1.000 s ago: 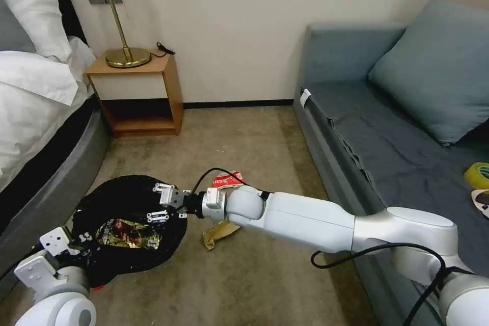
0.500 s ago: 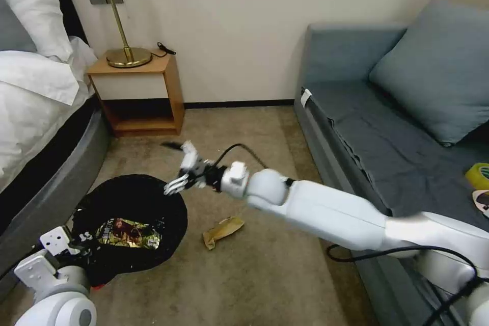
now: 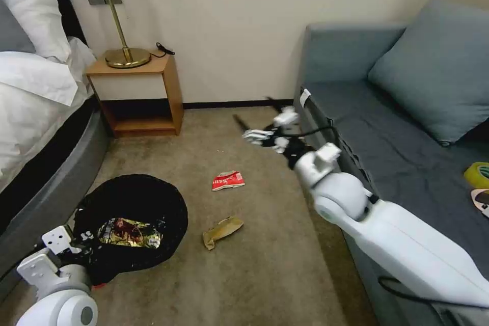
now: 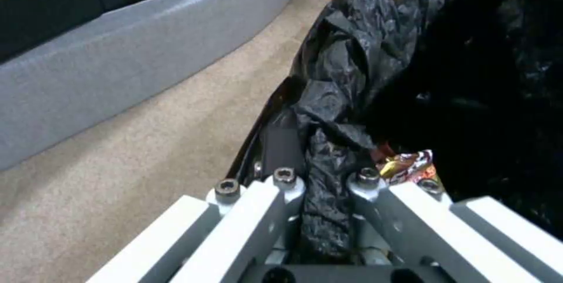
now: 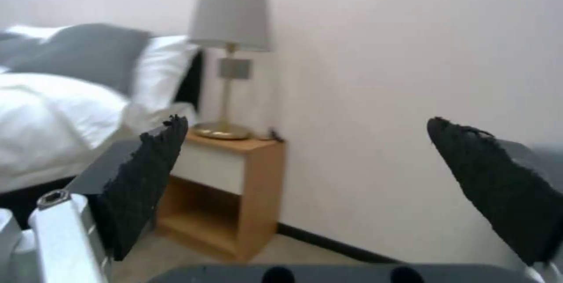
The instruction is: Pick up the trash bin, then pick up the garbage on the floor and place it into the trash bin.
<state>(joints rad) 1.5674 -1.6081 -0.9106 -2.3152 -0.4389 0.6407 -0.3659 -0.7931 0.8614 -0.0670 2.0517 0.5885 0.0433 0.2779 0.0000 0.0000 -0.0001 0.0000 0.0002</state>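
- Left tool (image 4: 328, 212): clamped on the folded black-bag rim of the trash bin (image 3: 130, 224); in the left wrist view the crinkled bag (image 4: 352, 98) runs between its 2 fingers.
- Trash bin: held at the left tool, low over the floor (image 3: 254, 265), mouth tilted up toward the head camera.
- Shiny gold-brown wrapper (image 3: 130, 232): lies inside the bin, just beyond the left tool; also in the left wrist view (image 4: 407, 166).
- Right tool (image 3: 270, 130): raised above the floor, well apart from the bin, close beside the front edge of the grey sofa (image 3: 387, 147); jaws spread wide with nothing between them. In the right wrist view its 2 dark pads (image 5: 147, 177) stand far apart.
- Red-and-white packet (image 3: 228, 180): on the floor, below and to the bin side of the right tool, not touching it.
- Brown paper wrapper (image 3: 222, 231): on the floor, nearer the robot than the packet, between the bin and the sofa.
- Bedside cabinet (image 3: 137, 94) with lamp (image 3: 109, 10): against the wall, beyond the left tool, seen past the right tool's pads in the right wrist view.
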